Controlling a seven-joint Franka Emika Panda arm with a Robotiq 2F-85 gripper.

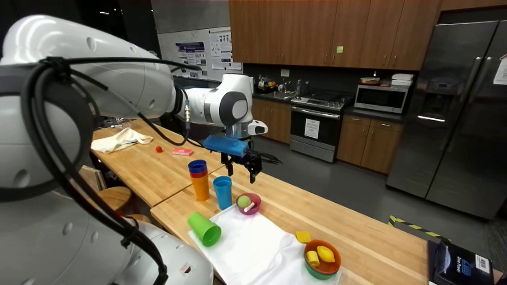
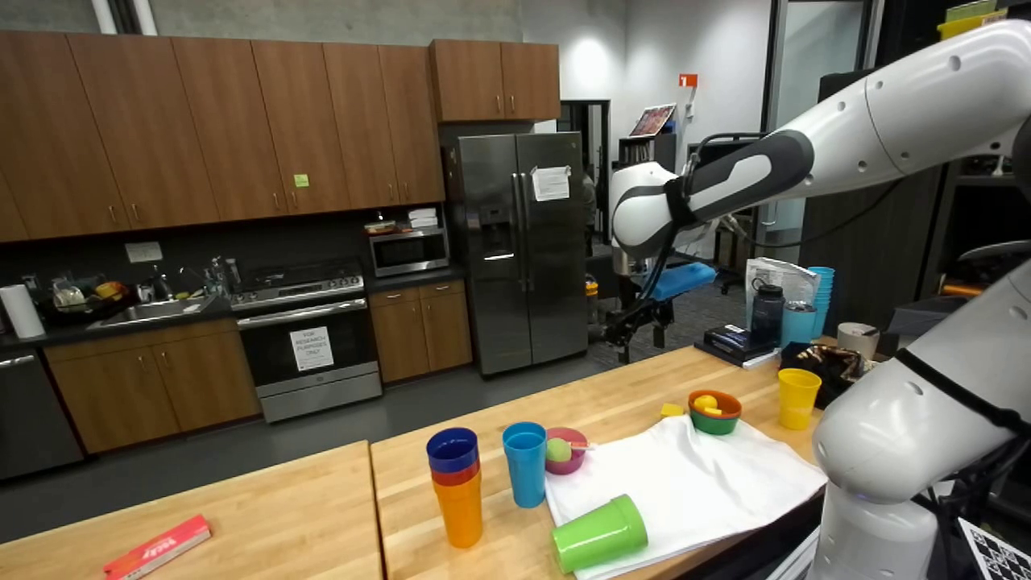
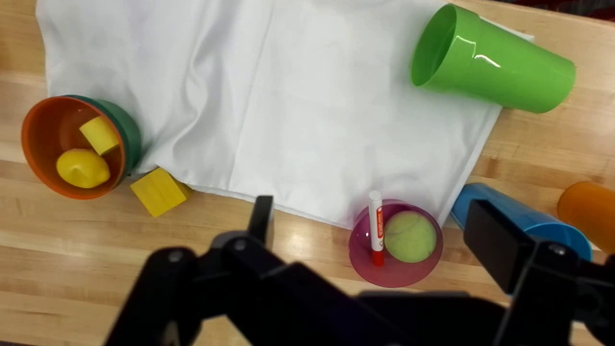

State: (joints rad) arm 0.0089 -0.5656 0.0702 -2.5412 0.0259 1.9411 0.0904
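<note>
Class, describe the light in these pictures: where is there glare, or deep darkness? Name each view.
Wrist view: sharp white glints on the green cup, gripper fingers nearly black; both exterior views: the white cloth very pale, with faint folds; in an exterior view, a bright glow on the wall.

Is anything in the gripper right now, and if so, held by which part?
Nothing is held. The gripper stands open above the table; the pink bowl that shows between its jaws in the wrist view sits below, untouched.
</note>
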